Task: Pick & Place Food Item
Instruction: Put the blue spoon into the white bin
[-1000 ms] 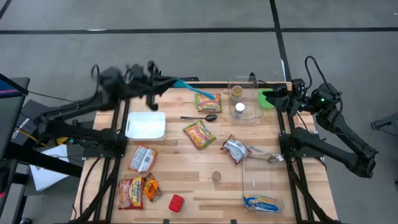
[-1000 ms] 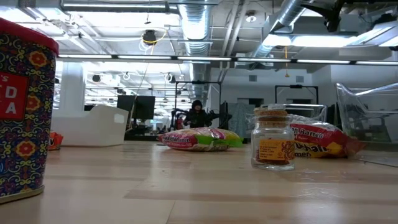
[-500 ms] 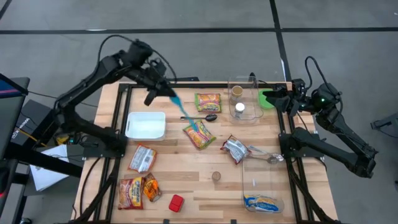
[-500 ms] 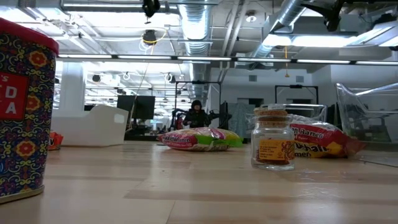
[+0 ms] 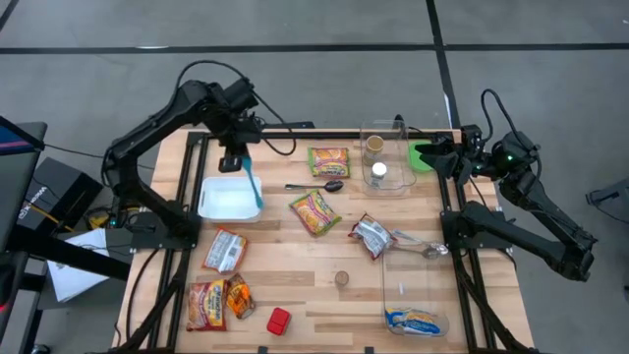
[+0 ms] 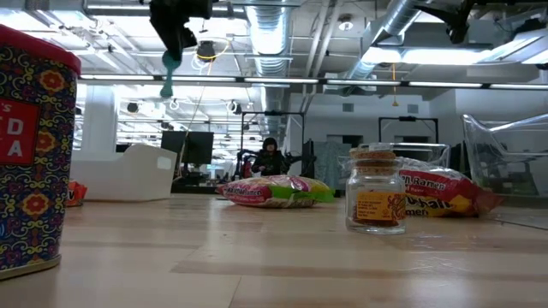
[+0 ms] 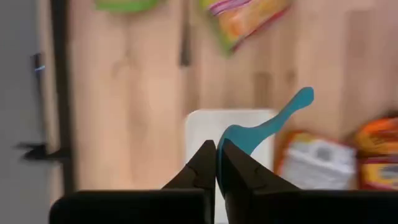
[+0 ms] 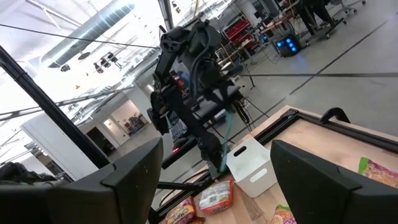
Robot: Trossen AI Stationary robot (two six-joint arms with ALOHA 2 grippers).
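The worktop [image 5: 295,285] was pale wooden planks in a dark frame; a white bin [image 5: 230,199] sat near its left edge; a ramen pack [image 5: 328,160] lay by the far edge, a dark spoon [image 5: 316,186] just before it, a second pack [image 5: 314,212] at the middle; a clear box [image 5: 385,157] stood far right; a silver pouch [image 5: 371,236] lay right of centre; a clear tub [image 5: 413,290] sat front right; a small jar [image 5: 341,278], a red can [image 5: 279,321] and three snack packs [image 5: 218,285] lay toward the front.
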